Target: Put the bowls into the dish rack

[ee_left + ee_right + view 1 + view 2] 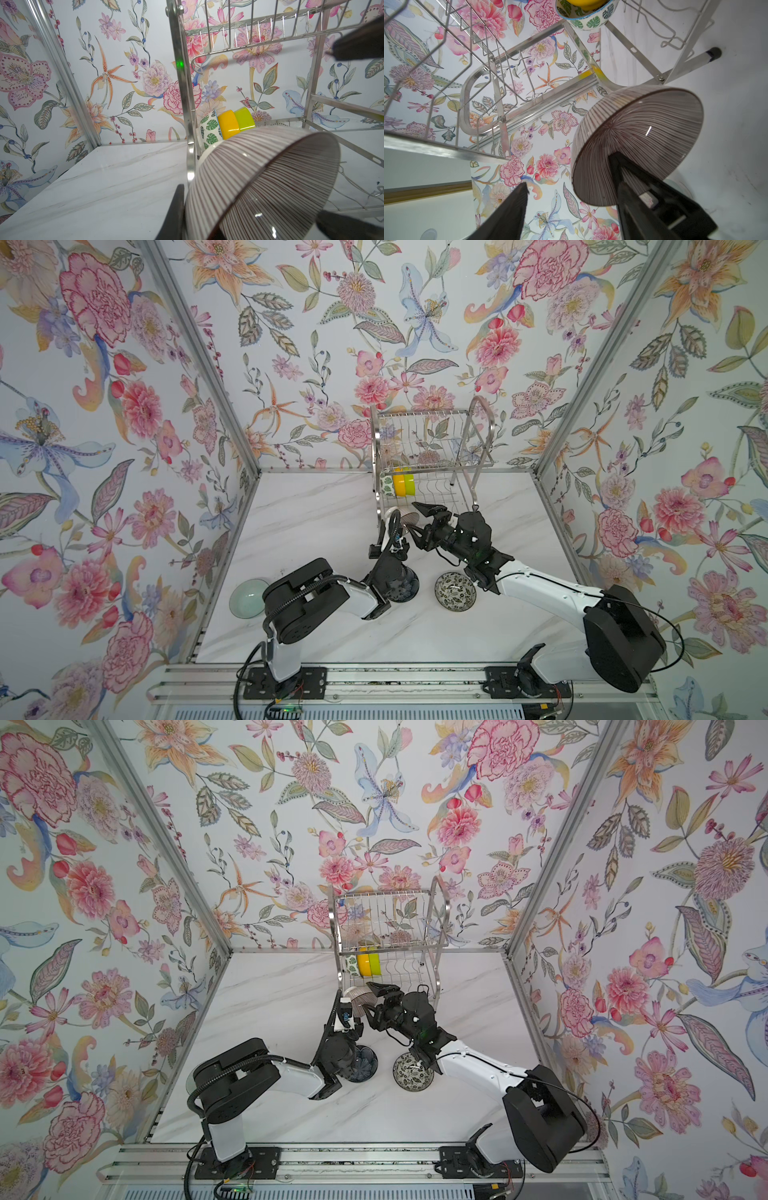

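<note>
My left gripper [394, 519] is shut on the rim of a pink ribbed glass bowl [409, 519] [359, 996] [259, 176] [633, 135] and holds it tilted in the air just in front of the dish rack [432, 439] [386, 915]. My right gripper [419, 522] [571, 199] is open, its jaws straddling that bowl with a gap on one side. On the rack's lower tier a leaf-print white bowl [388, 485] [209, 128], an orange-yellow one [400, 485] and a lime green one [409, 484] stand on edge.
A black-white floral bowl [455, 590] [412, 1071] sits on the marble table under my right arm. A dark blue glass bowl [365, 1063] lies half hidden by my left wrist. A pale green bowl [248, 598] rests at the table's left edge. Walls close three sides.
</note>
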You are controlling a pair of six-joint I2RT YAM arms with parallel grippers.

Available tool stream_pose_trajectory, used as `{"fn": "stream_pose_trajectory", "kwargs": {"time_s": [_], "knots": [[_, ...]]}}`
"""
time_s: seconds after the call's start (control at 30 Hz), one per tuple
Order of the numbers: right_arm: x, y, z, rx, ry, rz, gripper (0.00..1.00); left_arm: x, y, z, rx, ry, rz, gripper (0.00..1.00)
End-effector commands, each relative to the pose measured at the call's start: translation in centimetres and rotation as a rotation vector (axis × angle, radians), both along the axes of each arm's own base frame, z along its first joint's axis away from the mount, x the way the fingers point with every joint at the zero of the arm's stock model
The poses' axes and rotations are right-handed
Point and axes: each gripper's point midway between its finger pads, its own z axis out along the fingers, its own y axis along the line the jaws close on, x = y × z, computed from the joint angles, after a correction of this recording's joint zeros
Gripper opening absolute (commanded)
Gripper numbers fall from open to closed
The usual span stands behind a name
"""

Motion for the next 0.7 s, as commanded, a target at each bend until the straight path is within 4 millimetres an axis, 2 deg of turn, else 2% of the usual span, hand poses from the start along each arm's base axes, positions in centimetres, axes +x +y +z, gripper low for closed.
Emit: {"fn": "stream_pose_trajectory", "kwargs": {"time_s": [0.0,0.3,0.53,0.6,0.67], "knots": [[1.1,0.4,1.6,0.101,-0.042,-0.042,0.63,-0.1,-0.4,2.1,-0.097,-0.052,-0.021,0.00],[2.2,1.8,1.4,0.137,-0.058,-0.050,0.37,-0.4,0.0,1.5,-0.098,-0.037,-0.029,0.00],[2.6,1.4,0.7,0.126,-0.055,-0.062,0.19,-0.4,-0.3,1.6,-0.106,-0.037,-0.035,0.00],[2.7,0.9,0.4,0.103,-0.066,-0.066,0.07,-0.4,-0.5,1.8,-0.108,-0.040,-0.039,0.00],[2.5,0.5,-0.4,0.071,-0.061,-0.067,0.02,-0.4,-0.7,1.9,-0.107,-0.042,-0.042,0.00]]}}
